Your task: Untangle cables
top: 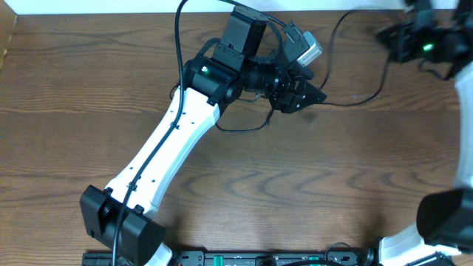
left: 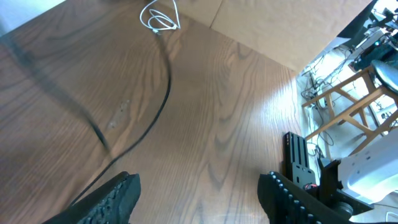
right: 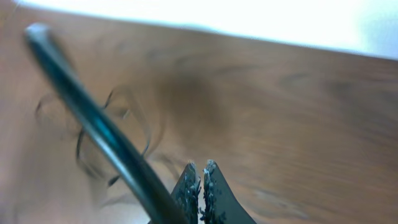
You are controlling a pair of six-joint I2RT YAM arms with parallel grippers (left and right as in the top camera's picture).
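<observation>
1. The left gripper [left: 198, 185] has its jaws apart with nothing between them. The black cord [left: 166, 93] runs off past the finger at 7 o'clock.
2. The right gripper [right: 200, 182] has its jaws pressed together; we cannot tell if they pinch a cord. A blurred dark strand [right: 93, 118] crosses at 10 o'clock of the tips, and we cannot tell if it is cord or arm wire.
3. In the left wrist view the black cord hangs slack above the wooden table [left: 242, 112], curving toward 12 o'clock. There the white cord [left: 158, 18] sits in a small loose coil.
4. We judge both cords light, limp, thin and slippery, so they will drag rather than lift cleanly. The best hold is a free run near a plug, not the coil.
5. Seen from overhead, the left arm [top: 177, 133] stretches from 7 o'clock to 12 o'clock. The right arm [top: 427, 41] is at 2 o'clock.
</observation>
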